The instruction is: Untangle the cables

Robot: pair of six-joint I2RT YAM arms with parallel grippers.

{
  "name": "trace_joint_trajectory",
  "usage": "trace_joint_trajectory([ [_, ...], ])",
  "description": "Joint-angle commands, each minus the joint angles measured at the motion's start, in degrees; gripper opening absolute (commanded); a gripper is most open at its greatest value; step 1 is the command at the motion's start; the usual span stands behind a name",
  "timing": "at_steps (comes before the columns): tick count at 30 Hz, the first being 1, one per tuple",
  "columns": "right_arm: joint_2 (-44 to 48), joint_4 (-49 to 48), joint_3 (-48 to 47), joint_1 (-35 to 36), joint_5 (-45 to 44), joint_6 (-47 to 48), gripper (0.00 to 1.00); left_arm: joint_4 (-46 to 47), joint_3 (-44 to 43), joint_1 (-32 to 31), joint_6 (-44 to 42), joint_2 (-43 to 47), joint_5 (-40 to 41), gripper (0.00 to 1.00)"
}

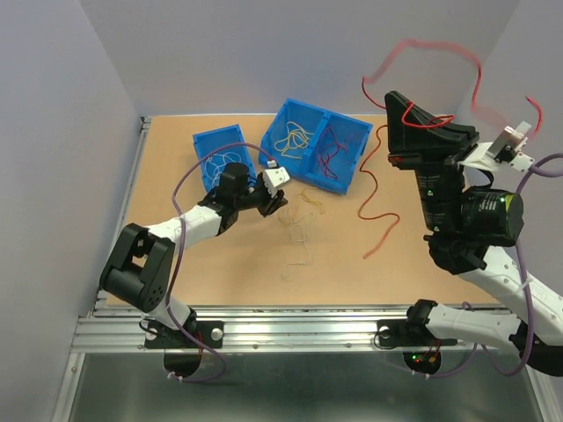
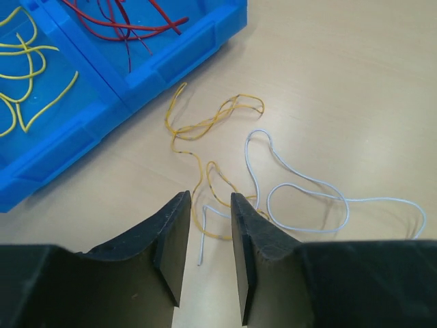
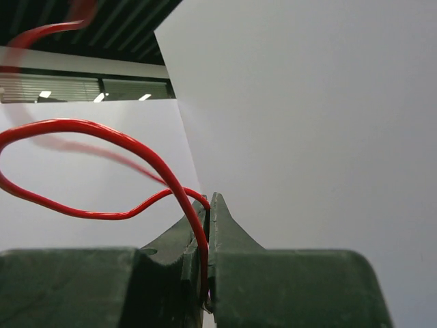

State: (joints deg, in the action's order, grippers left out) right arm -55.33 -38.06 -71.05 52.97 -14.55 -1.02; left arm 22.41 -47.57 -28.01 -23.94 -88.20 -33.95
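Observation:
My left gripper (image 1: 274,192) (image 2: 208,198) is open and low over the table. A curly yellow wire (image 2: 205,124) and a white wire (image 2: 308,182) lie crossed just beyond its fingertips, with one yellow loop and a white end between the jaws' line. They show faintly in the top view (image 1: 301,230). My right gripper (image 1: 398,97) (image 3: 209,199) is raised high, pointing at the wall, and is shut on a red wire (image 3: 102,130). That wire's blurred length waves in the air (image 1: 422,48). Another length of it hangs over the table.
A two-compartment blue bin (image 1: 345,180) holds yellow wires (image 1: 295,136) on the left and red wires (image 1: 330,151) on the right; it fills the upper left of the left wrist view (image 2: 171,61). A smaller blue bin (image 1: 201,141) holds white wires, behind my left arm.

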Motion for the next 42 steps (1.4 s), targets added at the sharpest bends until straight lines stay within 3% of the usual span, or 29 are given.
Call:
trace_joint_trajectory([
  [1, -1.27, 0.36, 0.56, 0.38, -3.64, 2.51, 0.01, 1.93, 0.99, 0.06, -0.49, 5.41, 0.73, 0.39],
  [9, -3.82, 0.10, 2.31, 0.20, -15.14, 6.81, 0.01, 5.09, 5.99, 1.55, 0.21, 14.46, 1.43, 0.38],
  [19, -12.68, 1.23, 1.71, -1.55, -20.26, 10.59, 0.01, 7.46, 9.43, 3.13, 1.88, 21.32, 6.17, 0.39],
  [22, -17.17, 10.08, -2.42, -4.27, -19.13, 7.98, 0.01, 8.08, 9.51, 4.89, 3.55, 21.93, 8.73, 0.40],
  [29, -22.36, 14.16, -4.19, -17.88, -11.48, -4.41, 0.01, 8.43, 9.34, 7.35, 5.05, 22.02, 10.22, 0.41],
  [42, -30.10, 16.71, -9.46, -26.42, -8.83, -10.93, 0.01, 8.44, 9.95, 7.71, 4.52, 22.55, 9.87, 0.41],
])
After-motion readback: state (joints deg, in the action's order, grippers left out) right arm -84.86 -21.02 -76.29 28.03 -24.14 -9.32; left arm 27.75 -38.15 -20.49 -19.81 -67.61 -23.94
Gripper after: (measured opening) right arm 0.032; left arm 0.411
